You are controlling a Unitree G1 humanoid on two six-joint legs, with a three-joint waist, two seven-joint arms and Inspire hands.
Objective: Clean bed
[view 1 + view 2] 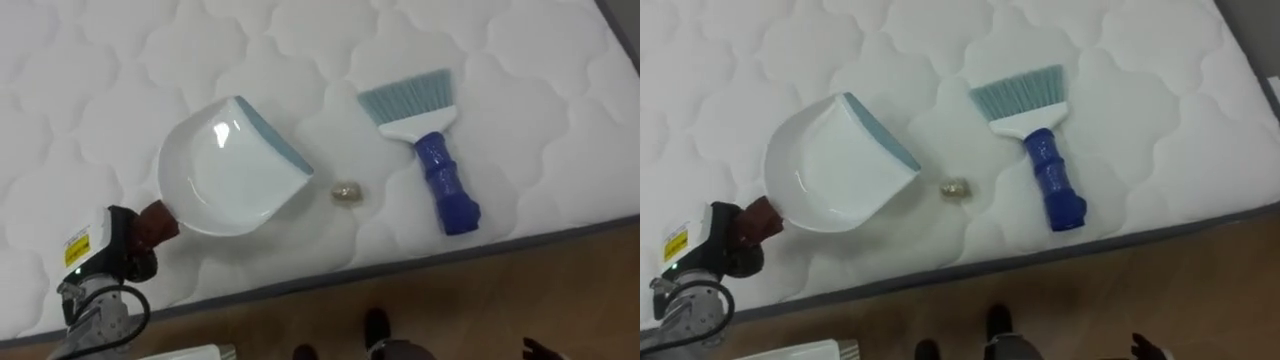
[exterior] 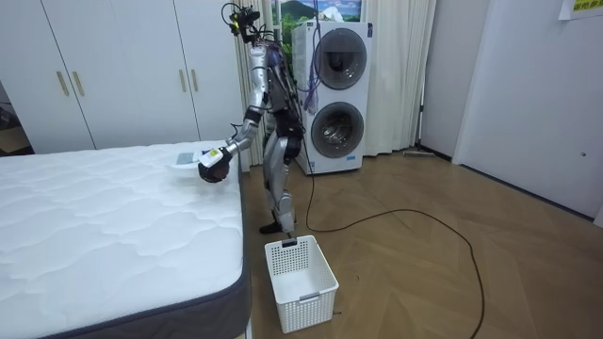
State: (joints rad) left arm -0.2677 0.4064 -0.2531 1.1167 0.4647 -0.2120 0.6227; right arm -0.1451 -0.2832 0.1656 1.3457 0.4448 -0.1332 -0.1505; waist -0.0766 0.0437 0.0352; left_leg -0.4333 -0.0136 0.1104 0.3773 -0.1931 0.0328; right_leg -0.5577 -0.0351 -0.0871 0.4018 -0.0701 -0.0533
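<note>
A white dustpan (image 1: pixel 228 170) with a pale blue lip is held just above the white quilted mattress (image 1: pixel 90 90), its lip turned to the right. My left hand (image 1: pixel 118 243) is shut on its brown handle at the lower left. A small crumpled scrap (image 1: pixel 346 192) lies just right of the lip, a little apart from it. Further right a brush (image 1: pixel 430 145) with a blue handle and pale blue bristles lies flat, bristles pointing away from me. A dark tip of my right hand (image 1: pixel 540 348) shows at the bottom edge. I stand at the bed's (image 2: pixel 113 226) side.
The mattress's grey edge (image 1: pixel 420 258) runs along the front, with wooden floor below it. A white plastic basket (image 2: pixel 300 271) stands on the floor near the bed's corner. Stacked washing machines (image 2: pixel 334 94) and white wardrobes (image 2: pixel 122 71) line the wall behind.
</note>
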